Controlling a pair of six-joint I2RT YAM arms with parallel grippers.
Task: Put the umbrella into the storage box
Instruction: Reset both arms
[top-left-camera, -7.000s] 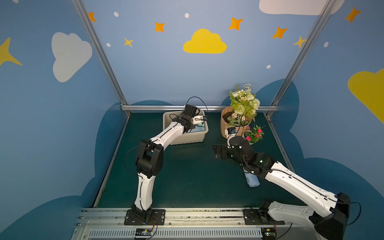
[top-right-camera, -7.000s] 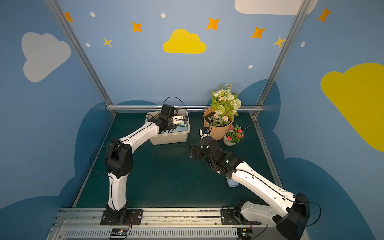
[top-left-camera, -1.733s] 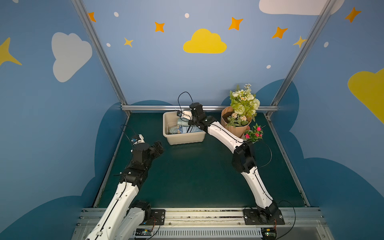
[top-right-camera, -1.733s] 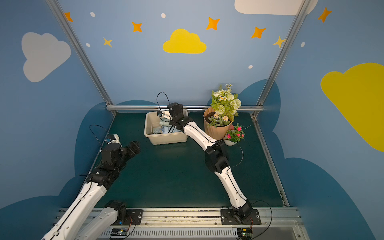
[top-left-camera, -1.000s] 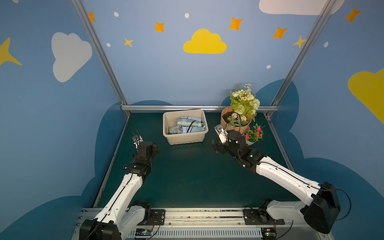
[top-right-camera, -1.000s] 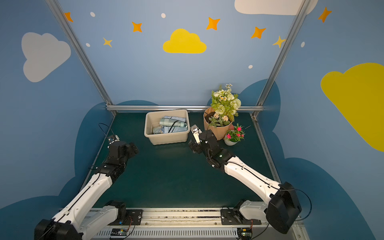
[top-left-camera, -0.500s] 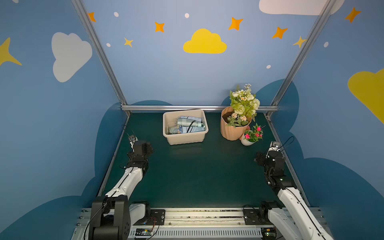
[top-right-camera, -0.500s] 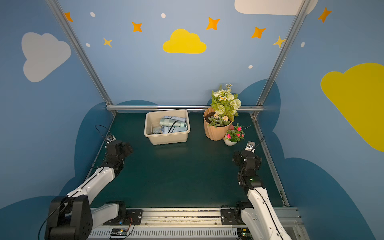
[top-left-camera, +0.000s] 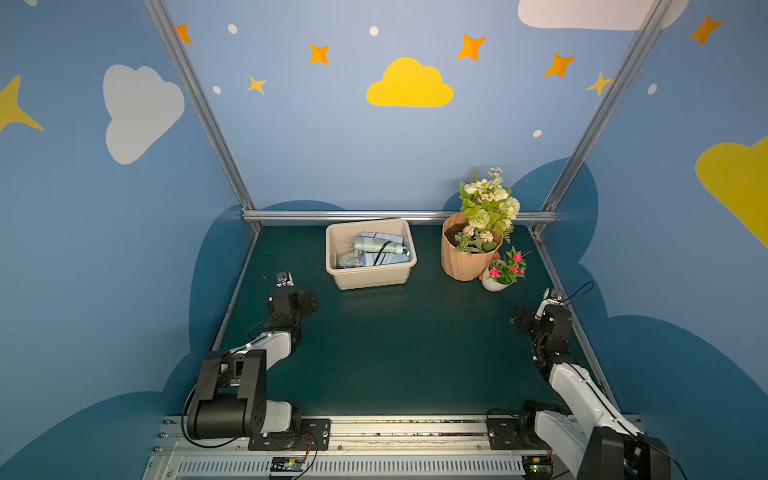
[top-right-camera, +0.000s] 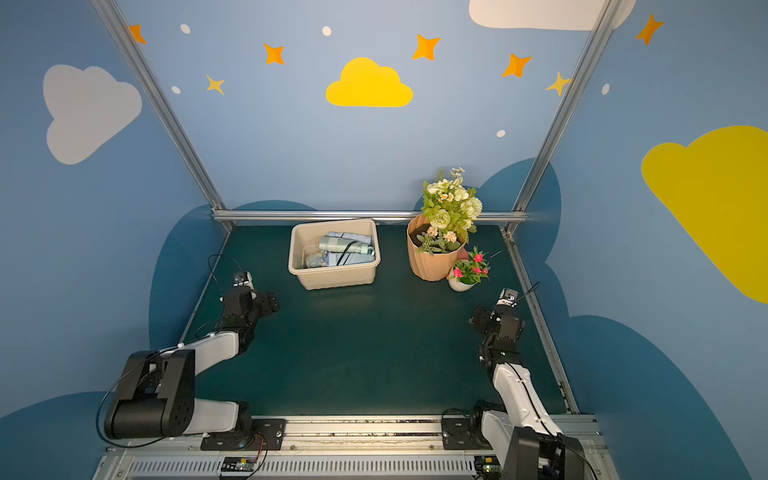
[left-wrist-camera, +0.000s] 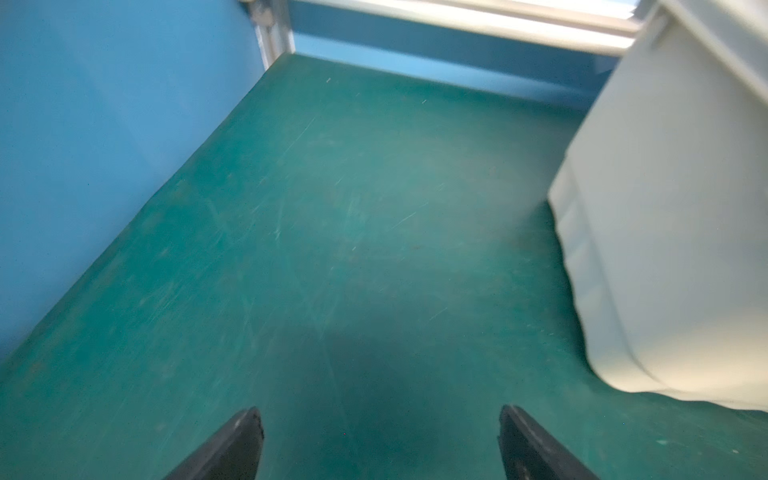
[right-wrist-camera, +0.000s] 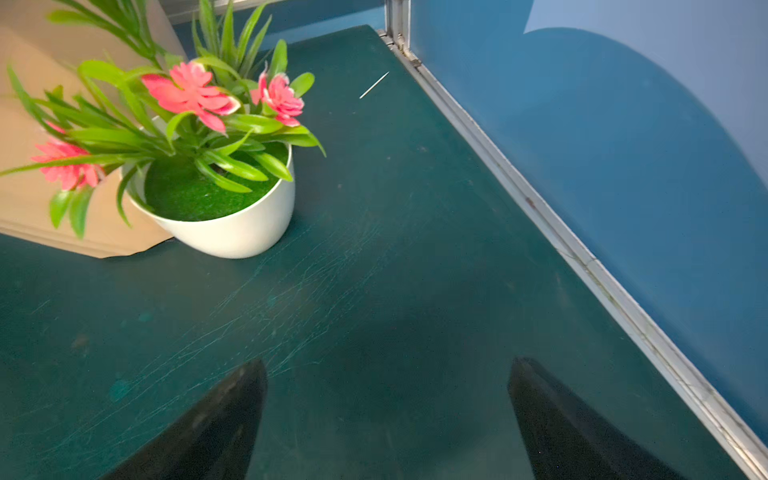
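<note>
Umbrella (top-left-camera: 380, 245) lies inside storage box (top-left-camera: 374, 279), touching second folded umbrella (top-left-camera: 374, 259). We see left claw (left-wrist-camera: 380, 419) and right claw (right-wrist-camera: 386, 374) gaping, empty, low over table (top-left-camera: 395, 353). Risk, we judge slight: left claw, nearer box, swings and nudges it.

In both top views the light is bright and even from above and the focus sharp, with only a faint soft shadow on the green mat (top-left-camera: 395, 353) before the storage box (top-left-camera: 371, 277) and the frame posts (top-left-camera: 203, 108) splayed outward by wide-angle distortion. Of the 2 wrist views, the left is smeared with blur throughout, the storage box pale and washed out and the back rail (left-wrist-camera: 498, 18) blown to white glare. The right is crisper, though the white pot (right-wrist-camera: 232, 232) and its flowers (right-wrist-camera: 187, 95) go soft, and a diffuse dark shadow lies on the scratched mat.
</note>
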